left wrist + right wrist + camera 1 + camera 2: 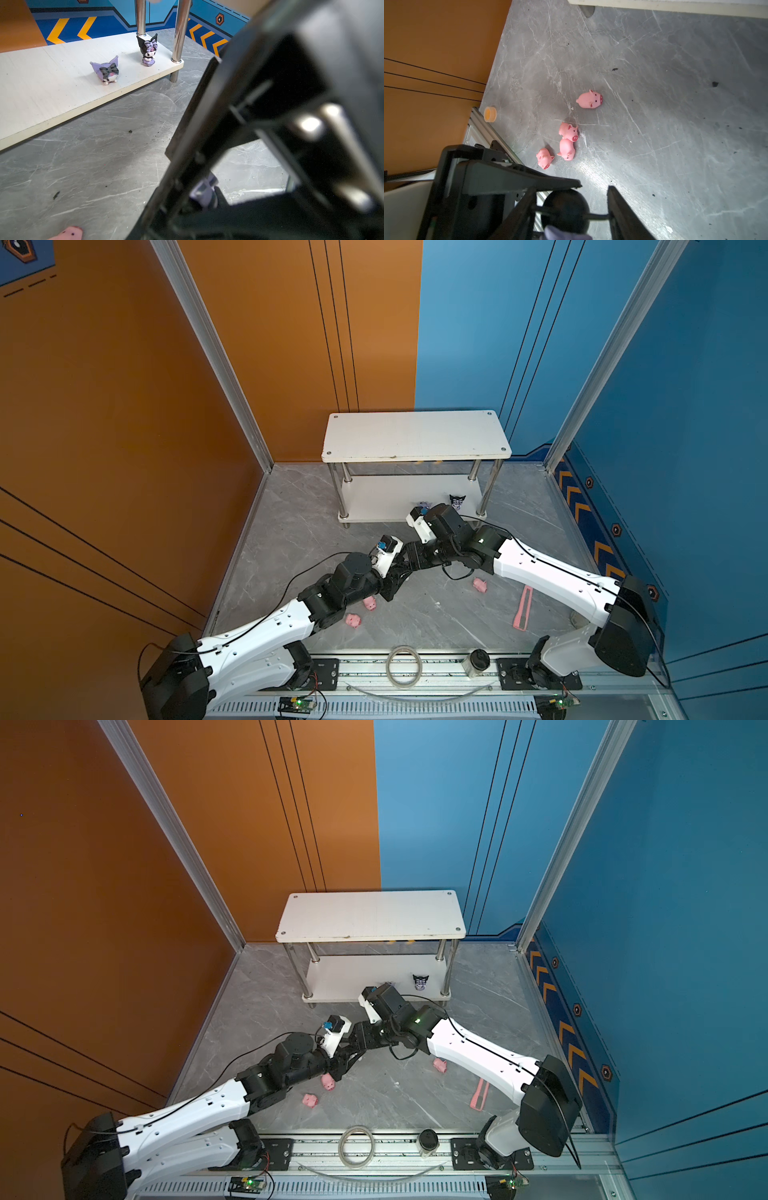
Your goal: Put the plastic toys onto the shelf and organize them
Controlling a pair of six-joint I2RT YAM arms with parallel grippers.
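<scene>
Grey marble desk with an orange wall and a blue wall around it, and your shelf parked at the back. On its lower board you've got a standing cartoon figure right by the corner leg and a toppled cartoon figure lying near it, not touching. Both arms meet mid-desk in front of the shelf. Your right end effector is closing its fingers on the third cartoon figure, jaws about half spread, toy off the desk. Your left end effector is nose to nose with it, but honestly I can't tell if it's gripping anything, it's too blurry. Four pigs lie loose on the desk, two of them touching, and a lone pig sits just beside your right forearm.
</scene>
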